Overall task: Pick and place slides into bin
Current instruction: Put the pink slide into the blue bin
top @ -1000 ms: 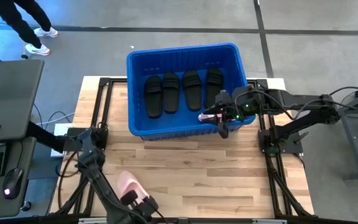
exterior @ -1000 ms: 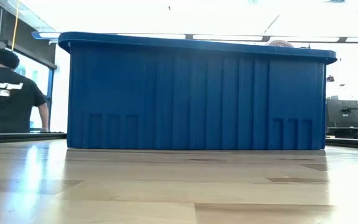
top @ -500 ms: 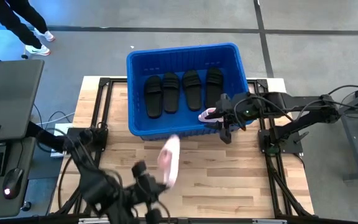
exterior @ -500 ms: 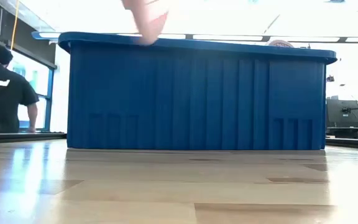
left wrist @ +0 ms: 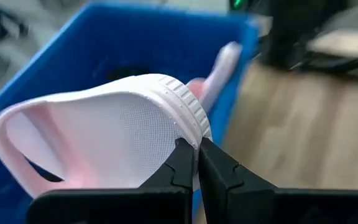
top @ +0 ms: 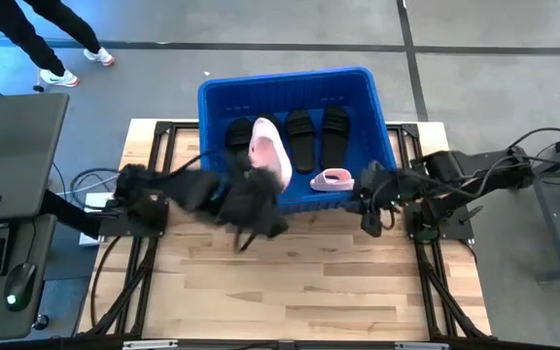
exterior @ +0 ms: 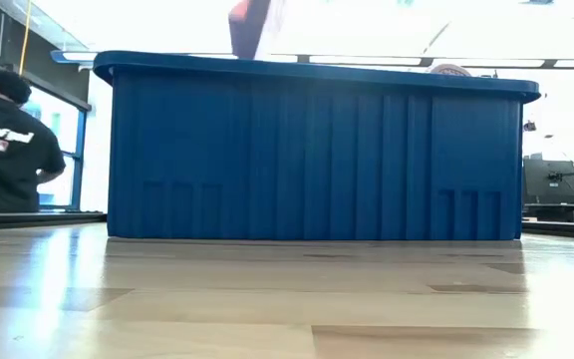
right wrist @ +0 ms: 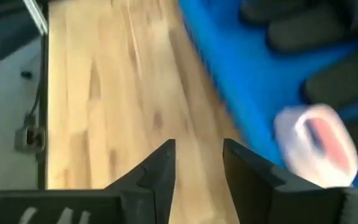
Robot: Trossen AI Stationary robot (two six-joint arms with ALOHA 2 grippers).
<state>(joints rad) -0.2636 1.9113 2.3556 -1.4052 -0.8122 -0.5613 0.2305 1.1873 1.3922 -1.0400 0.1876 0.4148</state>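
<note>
Left gripper (left wrist: 194,163) is clenched on the thin edge of a light pink slide (top: 265,148), which hangs above the left half of the blue bin (top: 213,93) in the upper centre of the high view; the sandal looks light, soft and bendable, so a pinch at the sole's rim or the wide strap should suit it, though it may swing. Right gripper (right wrist: 197,163), released and empty, is over the desk (top: 358,282) just in front of the bin's near wall. Counted, six slides show: four black slides (top: 302,136) lying abreast in the bin, a second pink slide (top: 332,179) at the bin's near right wall, and the held one.
</note>
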